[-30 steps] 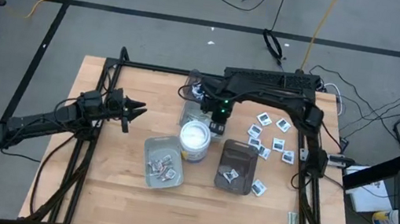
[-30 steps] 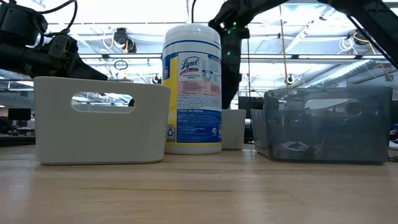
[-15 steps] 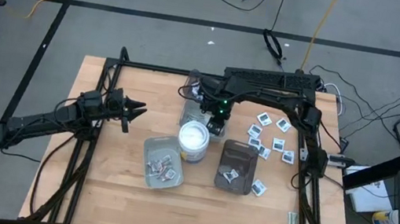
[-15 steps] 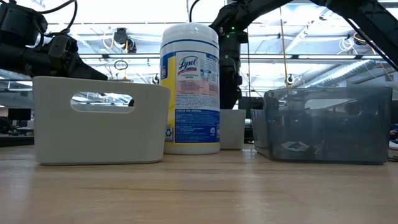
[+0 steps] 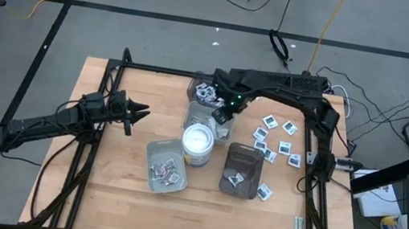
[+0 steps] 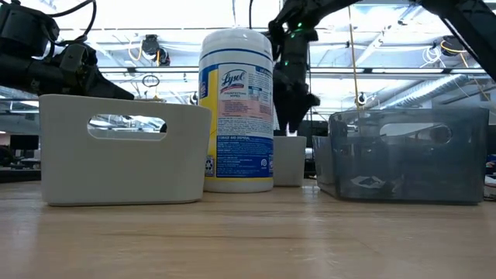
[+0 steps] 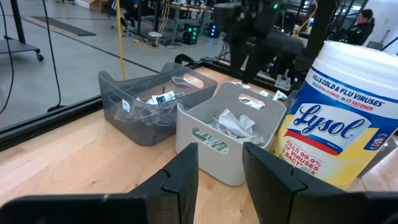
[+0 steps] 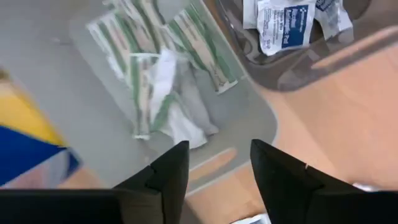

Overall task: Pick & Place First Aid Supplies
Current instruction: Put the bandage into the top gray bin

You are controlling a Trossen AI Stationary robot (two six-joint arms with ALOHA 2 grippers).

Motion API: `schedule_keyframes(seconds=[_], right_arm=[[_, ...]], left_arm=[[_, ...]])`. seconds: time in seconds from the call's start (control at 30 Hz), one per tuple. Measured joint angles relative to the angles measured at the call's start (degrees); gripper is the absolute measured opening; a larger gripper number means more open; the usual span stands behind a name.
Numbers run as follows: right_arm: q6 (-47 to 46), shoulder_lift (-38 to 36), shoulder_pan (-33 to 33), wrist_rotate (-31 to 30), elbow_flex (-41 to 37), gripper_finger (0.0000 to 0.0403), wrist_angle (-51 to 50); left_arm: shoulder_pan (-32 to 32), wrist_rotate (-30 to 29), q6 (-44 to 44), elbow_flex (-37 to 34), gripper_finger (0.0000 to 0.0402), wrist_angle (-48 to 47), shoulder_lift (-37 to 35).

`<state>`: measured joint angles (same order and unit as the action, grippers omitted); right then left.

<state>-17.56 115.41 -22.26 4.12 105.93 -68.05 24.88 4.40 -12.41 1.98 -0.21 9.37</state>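
1. Sorting appeared to be in the drop-off step. The right end effector (image 8: 217, 163) hung over a grey tray (image 8: 249, 118) with its fingers spread and nothing between them. A heap of green-white strips (image 8: 152, 93) lay in that tray, just ahead of and below the fingertips.
2. Just past the grey tray from that end effector stood a dark tray (image 8: 292, 68) holding square white packets (image 8: 280, 25) with blue print. This suggested each kind had its own tray.
3. Loose square packets (image 5: 275, 144) lay scattered on the tabletop (image 5: 120, 191), off to the outer side of the right end effector and well clear of it. Much of the task seemed left to do.
4. The next move would probably call for lifting clear of the tray rim, swinging outward over the loose packets and coming down on a single one. The packets lay flat and close together, so a low, narrow pinch on one edge would be needed.
5. The right arm reached from its base across the tabletop, wrist bent down, with the white tub (image 5: 199, 140) just on its near side.
6. The left end effector (image 5: 136, 112) waited well apart from the trays. It pointed towards them, fingers parted and empty.
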Motion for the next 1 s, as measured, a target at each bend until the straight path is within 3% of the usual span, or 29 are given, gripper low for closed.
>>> schedule_keyframes(seconds=[0.2,0.47,0.73,1.0], right_arm=[[-10.14,-6.45,0.31,0.04,-4.93,0.0157,-0.97],[-30.23,-17.51,5.70,-7.48,-17.83,0.0155,-1.07],[-47.98,-26.94,15.12,-7.10,-28.38,0.0155,-1.49],[-64.81,-33.52,29.07,-7.06,-33.36,0.0155,-5.26]], left_arm=[[0.02,0.00,0.01,0.00,0.0129,0.00,0.00],[0.02,0.00,0.01,0.00,0.0129,0.00,0.00],[0.00,0.00,-0.01,0.00,0.0129,0.00,0.00],[0.00,0.00,-0.01,0.00,0.0129,0.00,0.00]])
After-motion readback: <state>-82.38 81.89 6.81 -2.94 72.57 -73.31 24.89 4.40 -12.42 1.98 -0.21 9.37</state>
